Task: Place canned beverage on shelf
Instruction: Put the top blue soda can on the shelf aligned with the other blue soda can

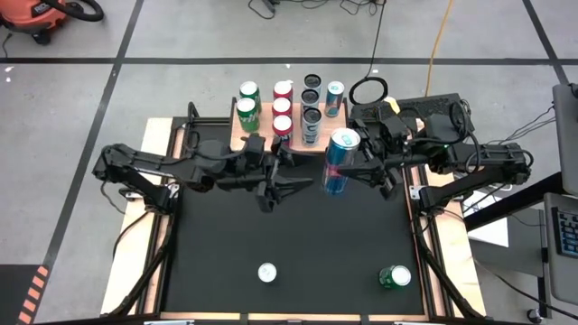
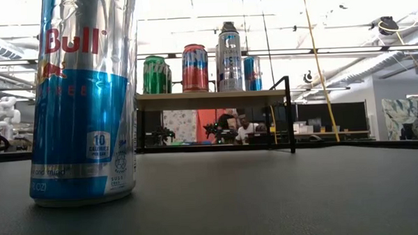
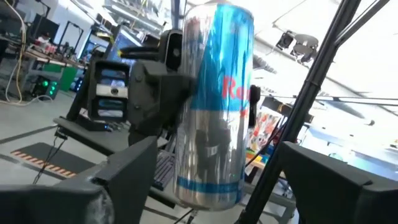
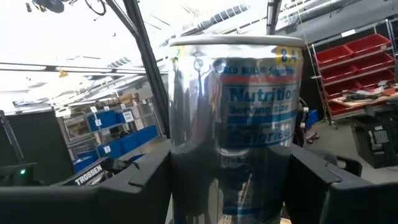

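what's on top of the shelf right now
The shelf holds upright cans: two green cans, red cans, dark-topped silver cans and a teal can. The left arm hides its near edge, so anything there is unseen.

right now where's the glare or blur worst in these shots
Low view: bright ceiling lights wash out the background behind the shelf. Left wrist view: the blue and silver can is motion-smeared. Right wrist view: the can's label is soft. High view: even light.
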You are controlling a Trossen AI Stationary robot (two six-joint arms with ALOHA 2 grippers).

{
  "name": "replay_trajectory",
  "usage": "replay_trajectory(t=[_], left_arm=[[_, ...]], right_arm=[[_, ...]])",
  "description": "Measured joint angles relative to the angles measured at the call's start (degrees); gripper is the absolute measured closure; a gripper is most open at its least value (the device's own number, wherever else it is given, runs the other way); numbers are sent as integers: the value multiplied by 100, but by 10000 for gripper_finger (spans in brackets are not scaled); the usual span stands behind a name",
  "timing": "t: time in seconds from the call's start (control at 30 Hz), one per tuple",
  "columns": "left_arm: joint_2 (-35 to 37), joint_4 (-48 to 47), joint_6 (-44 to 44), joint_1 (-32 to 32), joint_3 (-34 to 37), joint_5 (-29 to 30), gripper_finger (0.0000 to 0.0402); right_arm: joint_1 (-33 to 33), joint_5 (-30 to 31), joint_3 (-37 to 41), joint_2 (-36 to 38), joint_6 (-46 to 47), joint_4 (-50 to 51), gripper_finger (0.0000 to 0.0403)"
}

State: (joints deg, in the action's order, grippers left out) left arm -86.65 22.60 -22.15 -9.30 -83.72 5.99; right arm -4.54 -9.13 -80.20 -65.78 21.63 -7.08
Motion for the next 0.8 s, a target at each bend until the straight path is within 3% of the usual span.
replay_trajectory(t=[0.2, 0.63, 0.8], left_arm=[[-91, 77, -2, 0, -1, -1, 7], [-533, 570, -104, -4, 2, -5, 2], [-801, 1151, -443, 28, 2, -358, 2]], right_arm=[[2, 3, 0, 0, 15, 3, 190], [0, 3, 0, 0, 15, 21, 190], [0, 3, 0, -13, 4, 44, 190]])
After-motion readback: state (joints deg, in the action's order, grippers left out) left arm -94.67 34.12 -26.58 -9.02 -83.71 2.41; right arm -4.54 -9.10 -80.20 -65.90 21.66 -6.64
